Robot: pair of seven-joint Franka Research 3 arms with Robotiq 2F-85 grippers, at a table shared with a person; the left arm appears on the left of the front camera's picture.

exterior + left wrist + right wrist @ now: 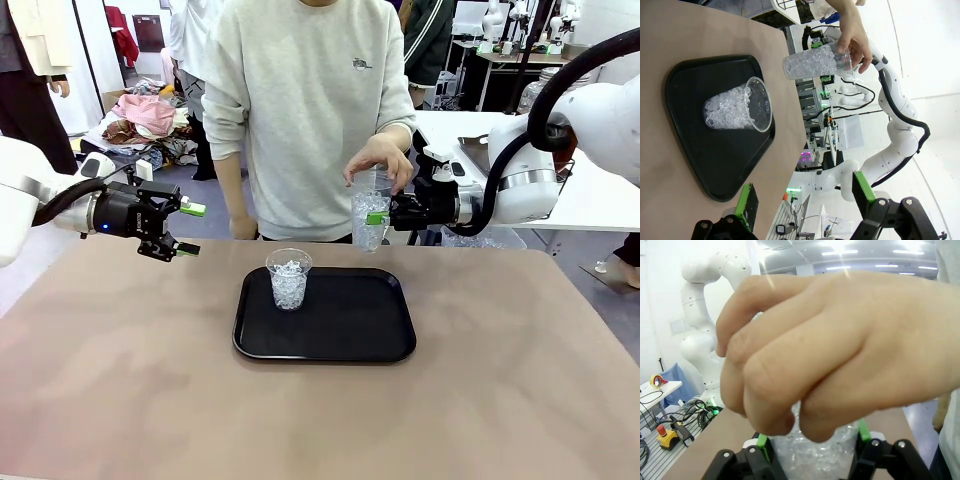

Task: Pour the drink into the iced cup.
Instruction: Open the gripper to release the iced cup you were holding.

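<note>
Centrally, just right of the middle, the right end effector pinches an ice-filled cup held upright above the worktop, with a person's hand over its rim. At mid-left, the left end effector hovers with fingers spread. Another iced cup stands upright at the left of the black tray, frame centre.

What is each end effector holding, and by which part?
Right end effector: clear plastic cup of ice, by its side wall; a person's hand holds its rim. Left end effector: nothing.
</note>
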